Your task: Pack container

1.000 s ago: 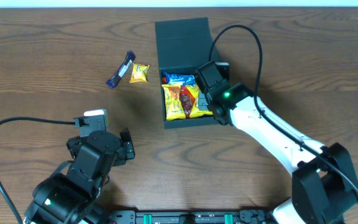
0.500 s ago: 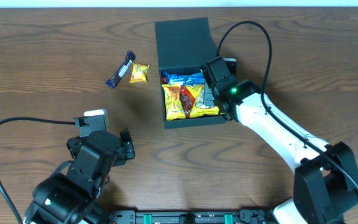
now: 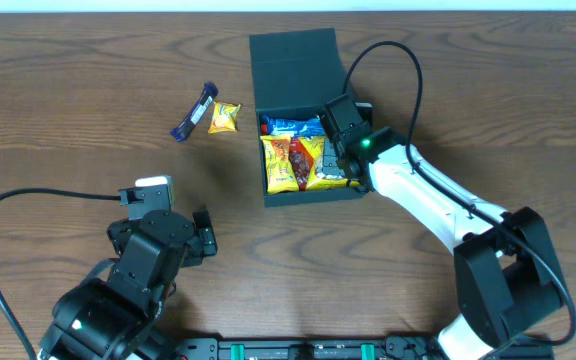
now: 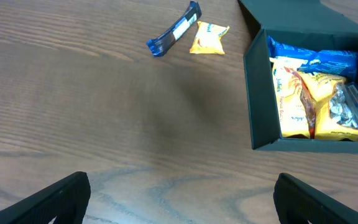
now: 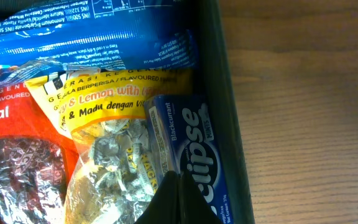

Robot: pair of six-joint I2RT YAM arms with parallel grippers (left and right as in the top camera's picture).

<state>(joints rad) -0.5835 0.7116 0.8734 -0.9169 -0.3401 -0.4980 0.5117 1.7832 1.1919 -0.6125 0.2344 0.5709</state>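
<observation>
The dark teal container (image 3: pixel 293 65) stands at the back centre with its lid flapped open away from me. It holds blue, yellow and red snack packets. It also shows in the left wrist view (image 4: pixel 257 99). My right gripper (image 3: pixel 340 128) is shut and empty, tips down inside the container's right side. In the right wrist view the closed tips (image 5: pixel 176 199) rest over a blue Eclipse mint box (image 5: pixel 191 149) by the container wall (image 5: pixel 219 93). My left gripper (image 4: pixel 179 205) is open and empty over bare table at the front left (image 3: pixel 163 228).
A blue snack bar (image 3: pixel 194 111) and a small yellow packet (image 3: pixel 224 117) lie on the table left of the container, and show in the left wrist view, bar (image 4: pixel 174 29) and packet (image 4: pixel 208 38). The right arm's black cable loops above the container.
My right gripper shifted a little to the right, then back left over the container's right side. The left arm and the loose snacks have not moved.
</observation>
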